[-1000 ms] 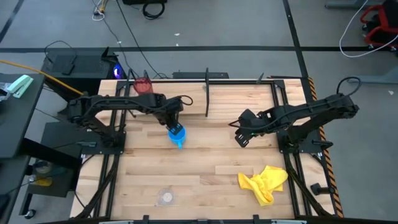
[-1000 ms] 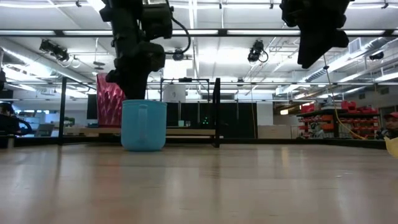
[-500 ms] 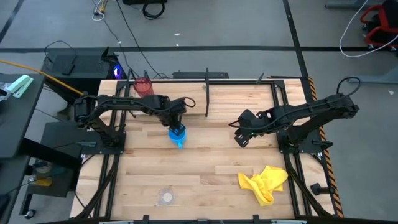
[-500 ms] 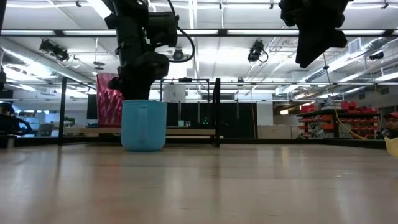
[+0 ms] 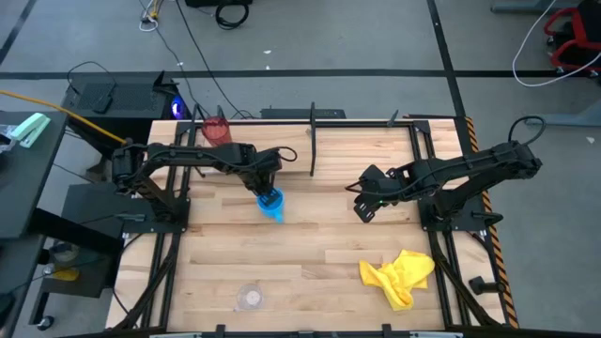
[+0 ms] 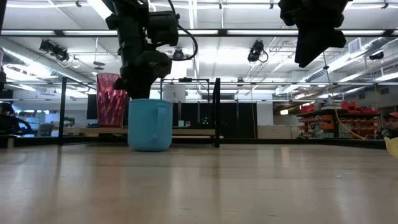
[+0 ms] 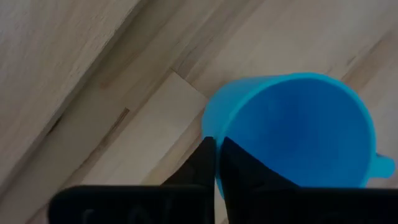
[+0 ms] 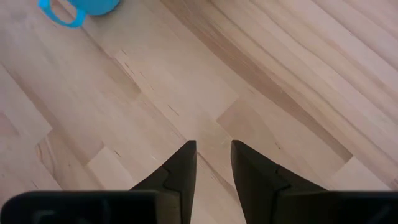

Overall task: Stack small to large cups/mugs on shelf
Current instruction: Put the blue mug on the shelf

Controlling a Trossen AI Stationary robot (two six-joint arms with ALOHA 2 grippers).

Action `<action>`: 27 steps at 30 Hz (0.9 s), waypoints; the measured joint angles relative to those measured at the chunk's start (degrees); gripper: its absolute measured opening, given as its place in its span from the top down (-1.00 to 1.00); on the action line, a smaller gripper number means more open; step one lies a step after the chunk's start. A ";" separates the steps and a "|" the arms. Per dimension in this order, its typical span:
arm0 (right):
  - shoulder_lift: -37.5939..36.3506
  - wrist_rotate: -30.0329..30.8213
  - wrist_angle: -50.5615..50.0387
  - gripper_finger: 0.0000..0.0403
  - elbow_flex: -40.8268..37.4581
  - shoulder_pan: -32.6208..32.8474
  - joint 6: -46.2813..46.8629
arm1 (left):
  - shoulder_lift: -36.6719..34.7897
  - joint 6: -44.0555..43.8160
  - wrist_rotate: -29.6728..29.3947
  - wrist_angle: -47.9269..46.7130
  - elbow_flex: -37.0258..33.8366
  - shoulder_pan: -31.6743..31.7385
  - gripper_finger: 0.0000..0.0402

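The blue cup [image 5: 270, 202] had slid slightly sideways on the table [image 5: 319, 253], its rim pinched by the left gripper [image 5: 265, 191] directly above (apparently not lifted yet). The right gripper [image 5: 362, 210] hovered well apart, slightly spread.

Wooden plank counter [image 5: 310, 253] stands on grey floor [image 5: 357, 38] crossed by dark tape lines. Black cables [image 5: 178, 28] trail beyond the far edge. Ceiling strip lights [image 6: 199, 32] run overhead. Red shelving [image 6: 323, 121] at the room's far side. Red chair [image 5: 568, 38] past the far right corner.
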 joint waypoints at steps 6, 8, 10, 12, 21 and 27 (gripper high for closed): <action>0.00 0.00 -0.02 0.46 0.00 0.00 -0.07 | -0.02 6.80 -0.05 -4.67 2.85 -0.03 0.91; 0.00 0.02 -0.02 0.46 0.00 0.00 -0.07 | -0.02 9.84 -0.02 -7.71 5.28 -0.03 0.94; 0.00 0.00 -0.02 0.46 0.00 -0.02 -0.44 | -0.02 13.60 -0.11 -11.88 8.76 -0.01 0.95; 0.00 0.02 -0.02 0.47 0.00 -0.02 -1.08 | -0.03 19.03 -0.95 -15.44 12.91 0.31 0.94; 0.00 0.02 0.10 0.48 0.00 -0.02 -1.17 | -0.07 43.15 -7.01 -21.90 29.01 7.12 0.95; 0.00 0.01 2.33 0.48 0.00 -0.17 -2.19 | 0.06 43.85 -6.86 -27.93 33.64 16.24 0.95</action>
